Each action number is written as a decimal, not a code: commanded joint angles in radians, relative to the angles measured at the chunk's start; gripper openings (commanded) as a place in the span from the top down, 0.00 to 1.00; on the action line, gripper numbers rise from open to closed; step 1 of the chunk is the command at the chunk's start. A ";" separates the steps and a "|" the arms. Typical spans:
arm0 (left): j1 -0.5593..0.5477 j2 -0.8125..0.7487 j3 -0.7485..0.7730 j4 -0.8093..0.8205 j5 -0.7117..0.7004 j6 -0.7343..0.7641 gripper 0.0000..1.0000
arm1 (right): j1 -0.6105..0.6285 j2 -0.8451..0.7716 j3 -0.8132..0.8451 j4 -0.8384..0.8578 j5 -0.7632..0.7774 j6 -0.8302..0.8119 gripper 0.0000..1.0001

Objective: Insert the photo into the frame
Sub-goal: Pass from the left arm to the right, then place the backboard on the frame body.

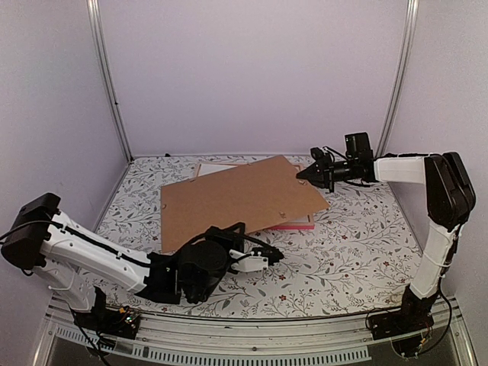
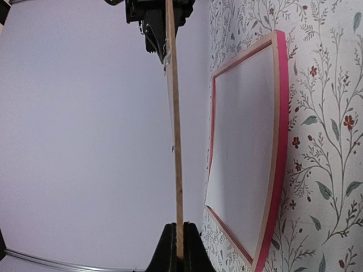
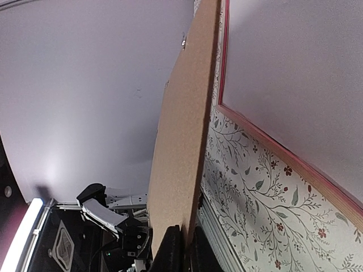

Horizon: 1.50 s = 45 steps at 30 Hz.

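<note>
The top camera sits high up behind the two arms and looks down on the whole counter [image 1: 358, 259] from far off. The left wrist camera is very close to the brown board [image 2: 177, 170] and looks along its thin edge toward the right arm [image 2: 150, 17]. The right wrist camera looks the other way along the same board, toward the left arm [image 3: 99, 209]. All three see the board and the pink frame [image 2: 278, 170].

One brown backing board [image 1: 240, 200], one pink frame [image 2: 278, 141], two robot arms [image 1: 91, 252] [image 1: 438, 206], one floral table [image 1: 358, 252]

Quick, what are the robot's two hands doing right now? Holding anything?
Left gripper: closed on the edge of the brown board.
Right gripper: closed on the same brown board.
</note>
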 commanded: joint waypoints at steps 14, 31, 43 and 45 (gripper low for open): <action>-0.050 0.034 -0.011 -0.037 0.121 0.013 0.69 | -0.049 -0.045 0.007 0.189 -0.002 0.058 1.00; -0.031 -0.050 0.002 -0.034 0.125 -0.084 0.14 | -0.131 -0.095 -0.015 0.360 0.004 0.217 1.00; 0.235 -0.340 0.215 -0.472 0.436 -0.720 0.09 | -0.148 -0.100 -0.042 0.511 0.031 0.318 1.00; 0.309 -0.379 0.234 -0.511 0.515 -0.821 0.09 | -0.148 -0.096 -0.051 0.550 0.042 0.340 1.00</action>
